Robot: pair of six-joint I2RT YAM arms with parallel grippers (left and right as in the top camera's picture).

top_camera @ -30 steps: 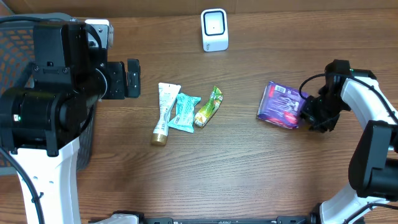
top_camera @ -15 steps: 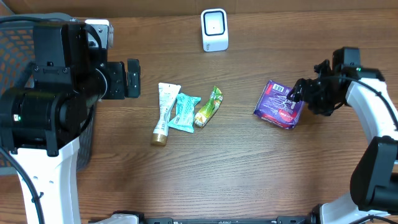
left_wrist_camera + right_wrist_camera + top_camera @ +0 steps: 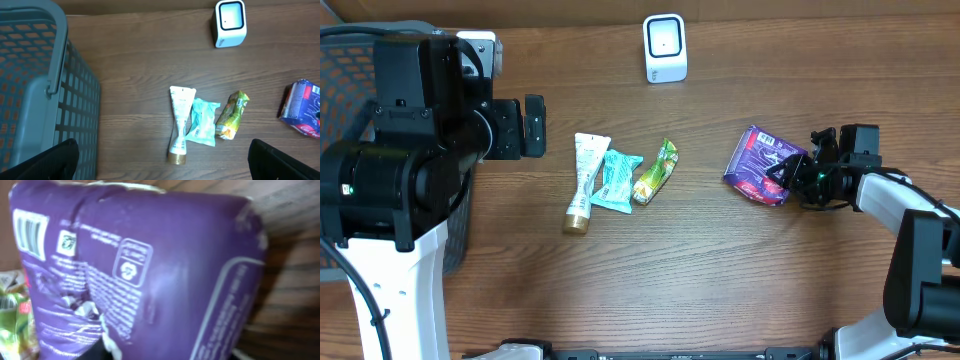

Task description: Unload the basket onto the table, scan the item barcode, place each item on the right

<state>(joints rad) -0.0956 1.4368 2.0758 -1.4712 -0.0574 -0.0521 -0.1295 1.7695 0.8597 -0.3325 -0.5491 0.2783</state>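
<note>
I have one purple packet (image 3: 760, 165) on the right side of the table (image 3: 720, 280), its barcode showing. The right gripper (image 3: 798, 172) is at its right edge, but I cannot tell whether the jaws are clamping it. Further left I count three small items side by side: one white tube (image 3: 585, 180), one teal sachet (image 3: 617, 180) and one green sachet (image 3: 656, 171). There is also one white scanner (image 3: 665, 47) at the far edge, one grey basket (image 3: 80, 100) on the left, and the left gripper (image 3: 533, 126) with its jaws spread wide, holding nothing.

Brown wood-grain table (image 3: 720, 280), tan strip (image 3: 770, 10) along far edge, even light
</note>
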